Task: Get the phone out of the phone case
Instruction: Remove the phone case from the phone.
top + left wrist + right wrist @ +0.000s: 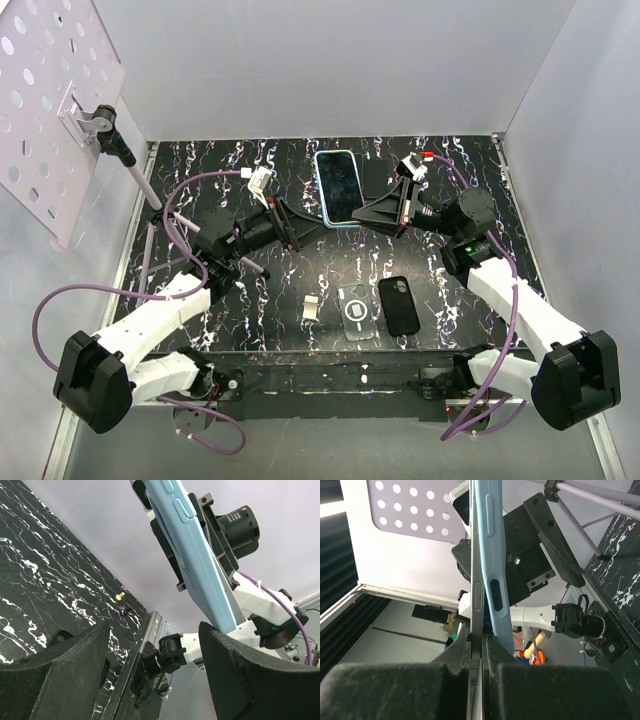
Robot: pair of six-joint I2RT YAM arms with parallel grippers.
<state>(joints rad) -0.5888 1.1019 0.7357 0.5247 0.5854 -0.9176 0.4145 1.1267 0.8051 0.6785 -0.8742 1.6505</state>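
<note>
Starting on the left, with the left gripper (308, 222): released, dark pads (65, 670) spread wide, grasping nothing. In its wrist view, seeing the side edge of the light blue rubbery phone case (200, 565) rising toward 12 o'clock just beyond the right pad, apparently touching neither one.

Moving to the middle of the top view: finding the dark-screened slab phone (340, 185) inside that light blue case, held up above the black marbled table (280, 300), screen toward the camera. Long axis from about 11 to 5 o'clock. From the left gripper, lying at about 1 o'clock, just beside, lower left corner nearest.

Ending on the right, with the right gripper (368, 214): clenched on the phone near its lower right corner, at about 5 o'clock of the screen. In the right wrist view, fingers (410, 690) pinching the grey rim, with a slight gap seeming to open between rim and light blue case; hard to tell for sure.

Judging from this: next, probably closing the free left gripper on the case's left lip only and peeling toward 9 o'clock. Risk of catching phone and case together.
</note>
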